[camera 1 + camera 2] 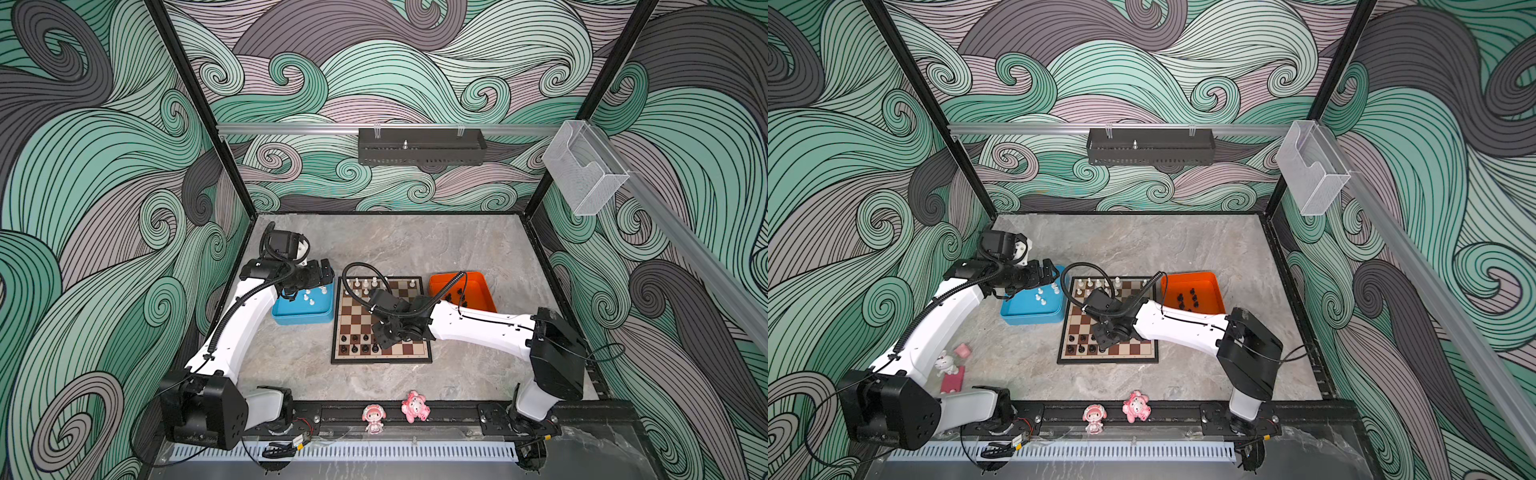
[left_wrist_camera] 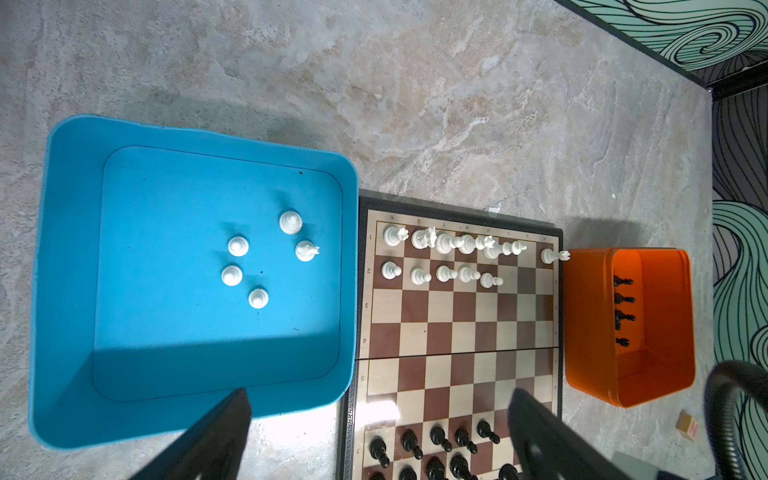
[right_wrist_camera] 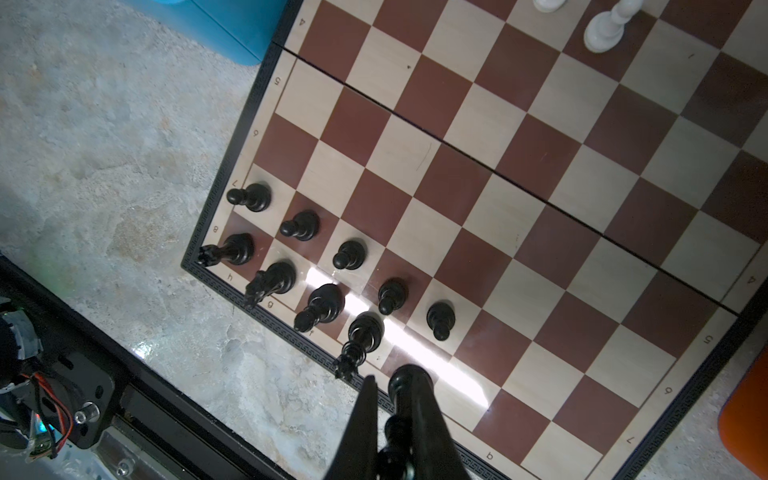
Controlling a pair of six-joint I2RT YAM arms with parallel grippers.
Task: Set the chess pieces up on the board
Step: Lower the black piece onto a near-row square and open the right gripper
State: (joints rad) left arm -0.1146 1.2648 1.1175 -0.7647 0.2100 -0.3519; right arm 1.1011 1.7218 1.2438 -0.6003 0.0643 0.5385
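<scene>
Step in hand: seating a black back-rank man. The right gripper (image 3: 397, 399), jaws narrow, pinches a tall black piece (image 3: 409, 379) low over the near edge of the board (image 3: 498, 208), beside the standing black chessmen (image 3: 349, 254). Contact with the square: cannot tell.
Next, by my reckoning: lower upright, release, lift clear of the neighbour.
The left gripper (image 2: 379, 395), jaws wide and empty, hovers at the blue tray (image 2: 66, 270), which holds five white pieces (image 2: 238, 246).
Chessmen: glossy, turned, round-based.
Board: smooth, glare-streaked.
Trays: matt, round-cornered; the orange tray (image 2: 673, 332) holds spare black men (image 2: 623, 299).
</scene>
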